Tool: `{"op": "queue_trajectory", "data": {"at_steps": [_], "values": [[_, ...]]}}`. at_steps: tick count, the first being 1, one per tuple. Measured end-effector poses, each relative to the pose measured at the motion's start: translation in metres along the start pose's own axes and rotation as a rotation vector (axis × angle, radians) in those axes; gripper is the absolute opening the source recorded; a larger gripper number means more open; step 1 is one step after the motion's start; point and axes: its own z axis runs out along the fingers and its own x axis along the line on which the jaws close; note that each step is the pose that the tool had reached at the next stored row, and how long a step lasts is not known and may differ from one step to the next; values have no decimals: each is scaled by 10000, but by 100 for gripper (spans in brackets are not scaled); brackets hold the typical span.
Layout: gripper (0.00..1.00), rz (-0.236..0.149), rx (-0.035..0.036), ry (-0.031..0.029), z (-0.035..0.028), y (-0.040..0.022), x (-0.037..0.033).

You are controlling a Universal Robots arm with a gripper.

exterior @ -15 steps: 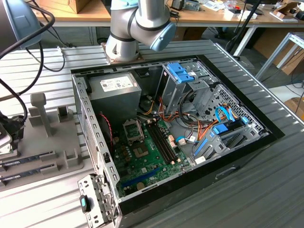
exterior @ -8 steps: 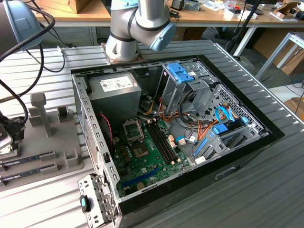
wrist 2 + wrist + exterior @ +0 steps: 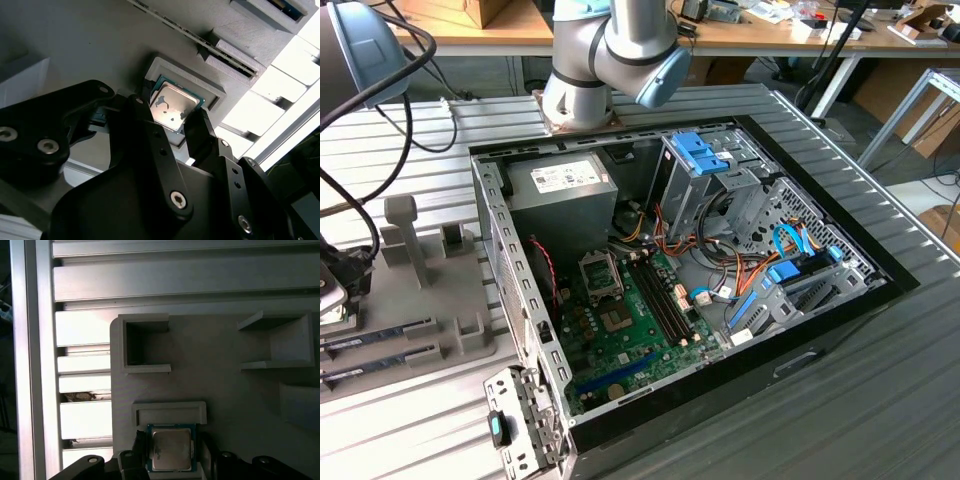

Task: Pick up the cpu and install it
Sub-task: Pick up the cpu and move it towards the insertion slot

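The cpu (image 3: 174, 102) (image 3: 171, 447) is a small square chip with a silvery top and a thin green edge. It lies flat in a shallow pocket of the grey holder block (image 3: 225, 390) (image 3: 415, 290). In both wrist views my gripper (image 3: 170, 115) (image 3: 172, 454) is down over it. One black finger (image 3: 142, 117) is at one side of the chip and the other finger (image 3: 200, 132) at the opposite side, but the gripper is part open, not shut on the cpu. The motherboard's socket (image 3: 600, 272) sits inside the open computer case (image 3: 800, 330), at the exterior view's middle.
The grey holder block also has upright slots (image 3: 142, 345) and carries long memory sticks (image 3: 375, 335). It rests on a ribbed aluminium table (image 3: 410, 150). Inside the case are a grey power-supply box (image 3: 565, 190), drive cages (image 3: 705, 170) and cables. The arm's base (image 3: 585, 85) stands behind the case.
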Motion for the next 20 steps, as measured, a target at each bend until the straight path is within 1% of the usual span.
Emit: {"op": "queue_trajectory", "data": {"at_steps": [6,7,8,20], "values": [[54,-1,1,1,0,0,0],[52,0,0,1,0,0,0],[47,0,0,1,0,0,0],[47,0,0,-1,0,0,0]]}}
